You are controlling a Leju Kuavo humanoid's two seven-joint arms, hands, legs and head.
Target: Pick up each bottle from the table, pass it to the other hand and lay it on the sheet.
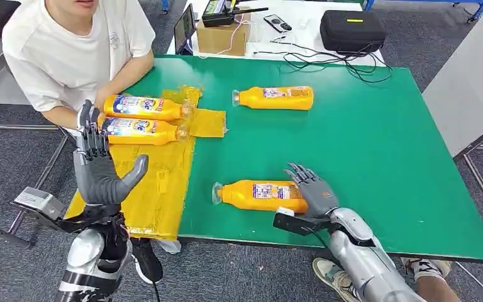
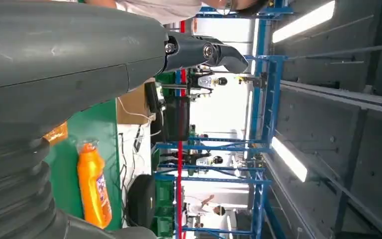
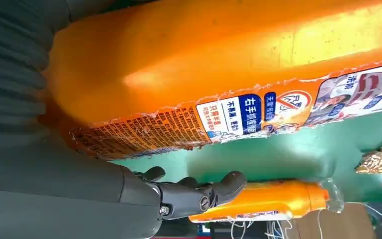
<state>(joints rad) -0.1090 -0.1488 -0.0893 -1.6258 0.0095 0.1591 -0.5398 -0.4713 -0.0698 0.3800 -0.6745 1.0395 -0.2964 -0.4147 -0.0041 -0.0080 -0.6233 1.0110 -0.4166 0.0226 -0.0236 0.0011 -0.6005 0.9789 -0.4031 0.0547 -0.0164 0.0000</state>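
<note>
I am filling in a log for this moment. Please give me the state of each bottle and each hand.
Two bottles on sheet: lying side by side.
Far bottle: lying on the table, untouched.
Near bottle: lying on the table, right hand at its base.
Left hand: raised, open, empty.
Right hand: fingers spread, not yet closed.

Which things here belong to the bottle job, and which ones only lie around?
Belong to the job:
near bottle, at the right hand
far bottle
two bottles on the sheet
yellow sheet
left hand, raised, holding nothing

Just lying about:
cardboard box
black case
cables
remote
</note>
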